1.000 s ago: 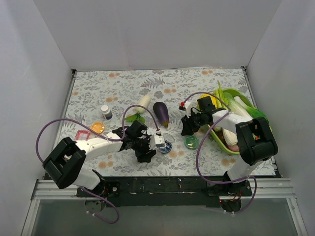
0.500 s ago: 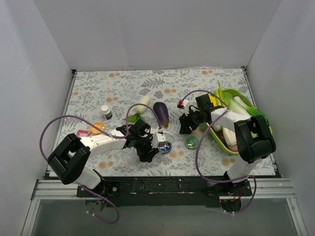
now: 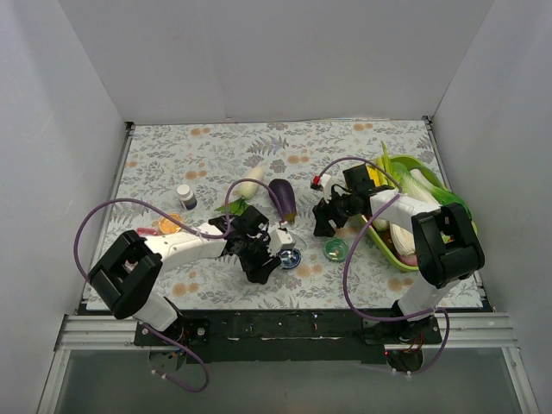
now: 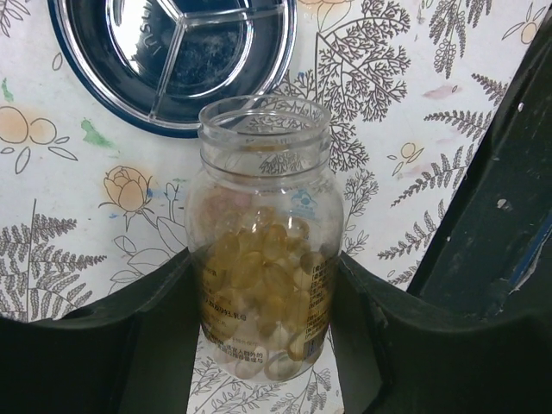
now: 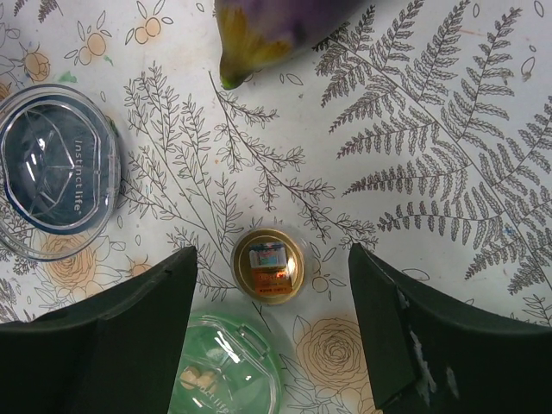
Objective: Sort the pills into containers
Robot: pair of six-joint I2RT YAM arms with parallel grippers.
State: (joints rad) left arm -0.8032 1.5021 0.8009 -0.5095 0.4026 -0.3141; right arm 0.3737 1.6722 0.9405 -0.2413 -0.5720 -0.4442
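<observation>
While I lean in over the floral-print tablecloth (image 3: 172,164), the far left of the overhead view shows a small dark bottle with a white cap (image 3: 185,197) and, just below it, a round orange disc (image 3: 170,224).

Nearer the middle, my left gripper (image 3: 272,257) is clenched on the clear open-mouthed plastic bottle (image 4: 266,259). In the left wrist view my black fingers (image 4: 95,345) press both its sides. It has no cap on, and amber softgel pills (image 4: 259,276) fill its lower part. Just past its mouth, at the top left of that view, lies the round silvery-blue tin (image 4: 172,60) with three compartments.

Above it in the overhead view sits a dark purple eggplant (image 3: 283,200).

Further right, my right gripper (image 5: 272,250) is released, jaws spread wide. The small round yellowish cap (image 5: 268,265) lies on the cloth between them, touching neither. At the left edge of the right wrist view is a round dark-blue piece with a clear rim (image 5: 52,172); I cannot tell whether it is a tin or a lid. At the bottom of that view, just beside the cap, the round shallow green tin (image 5: 228,366) holds a few pale capsules (image 5: 197,377).

At the right of the overhead view stands the large lime-green tray (image 3: 412,160) of vegetables.
</observation>
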